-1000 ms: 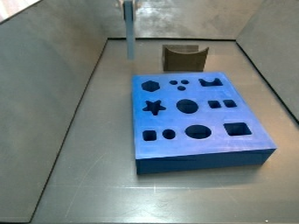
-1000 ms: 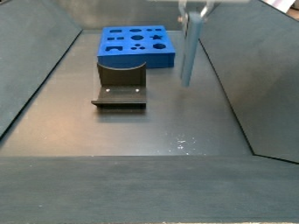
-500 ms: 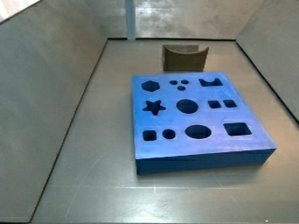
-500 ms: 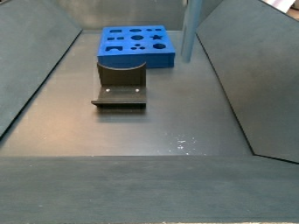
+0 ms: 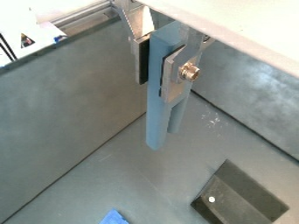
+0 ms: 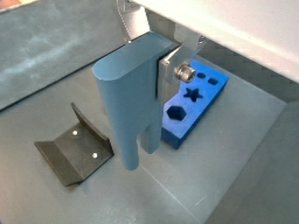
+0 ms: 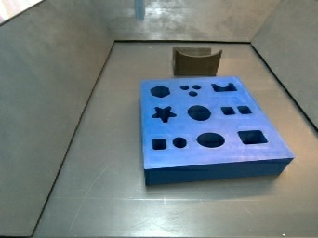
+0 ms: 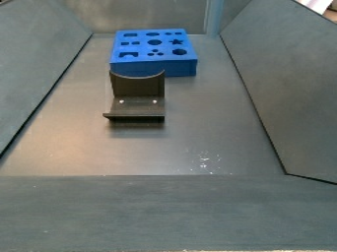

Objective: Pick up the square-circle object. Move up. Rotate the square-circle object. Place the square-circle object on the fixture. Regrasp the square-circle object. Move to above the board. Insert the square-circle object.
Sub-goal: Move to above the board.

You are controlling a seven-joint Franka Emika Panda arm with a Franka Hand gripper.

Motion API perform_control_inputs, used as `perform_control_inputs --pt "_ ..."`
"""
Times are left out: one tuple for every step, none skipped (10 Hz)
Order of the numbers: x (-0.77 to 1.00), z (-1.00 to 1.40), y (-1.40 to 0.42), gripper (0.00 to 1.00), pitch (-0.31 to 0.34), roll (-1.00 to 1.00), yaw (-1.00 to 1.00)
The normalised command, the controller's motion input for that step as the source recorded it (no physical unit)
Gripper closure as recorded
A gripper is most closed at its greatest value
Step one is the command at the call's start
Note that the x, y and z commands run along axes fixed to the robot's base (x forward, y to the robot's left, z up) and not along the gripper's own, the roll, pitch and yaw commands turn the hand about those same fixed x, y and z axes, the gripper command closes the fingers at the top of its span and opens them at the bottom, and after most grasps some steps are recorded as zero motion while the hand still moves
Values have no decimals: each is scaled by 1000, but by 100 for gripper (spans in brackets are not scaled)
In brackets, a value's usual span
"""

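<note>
I count one peg [image 5: 160, 96], one fixture [image 7: 195, 61], one board [image 7: 211, 128].

The hand [image 5: 163, 59] is clamped on the peg near its upper end: silver plate fingers [image 5: 179, 73] pressed flat on opposite faces, a screw head showing on one plate. The peg hangs vertically below the hand, its lower end free and touching nothing, well above the desk [image 7: 106, 167]. Same grip in both wrist views; peg [image 6: 126, 101] looks light blue-grey, slim, with a rounded top edge.

Neither the hand nor the peg shows clearly in the side views. In a side view only a faint pale vertical strip sits at the top edge above the board [image 8: 154, 51]; I can't tell what it is.

Everything placed relative to the board: it lies flat on the desk, bright blue, with dark cut-outs. I count thirteen in a side view: hexagon, star, circles, squares and a notched shape. The fixture stands on the desk just beyond one short end of the board, near it but apart. In a side view the fixture [image 8: 134, 95] shows as a dark L-shaped bracket on a base plate, curved notch in its upright part. In a wrist view the fixture [image 6: 73, 156] and board [image 6: 194, 107] lie below on either side of the hanging peg.
</note>
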Motion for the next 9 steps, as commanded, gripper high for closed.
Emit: perform_control_inputs --pt "25 574 -49 100 86 -53 37" --pt "17 409 -33 100 86 -54 37" --pt "15 245 -25 100 84 -53 38" --pt "235 27 -1000 100 285 110 -174" --pt "245 10 -1000 100 274 141 -162" --pt "267 14 -1000 100 266 139 -86" --pt "288 19 -1000 100 229 80 -42" --pt "290 22 -1000 100 196 66 -22" --pt "304 27 -1000 100 150 39 -5"
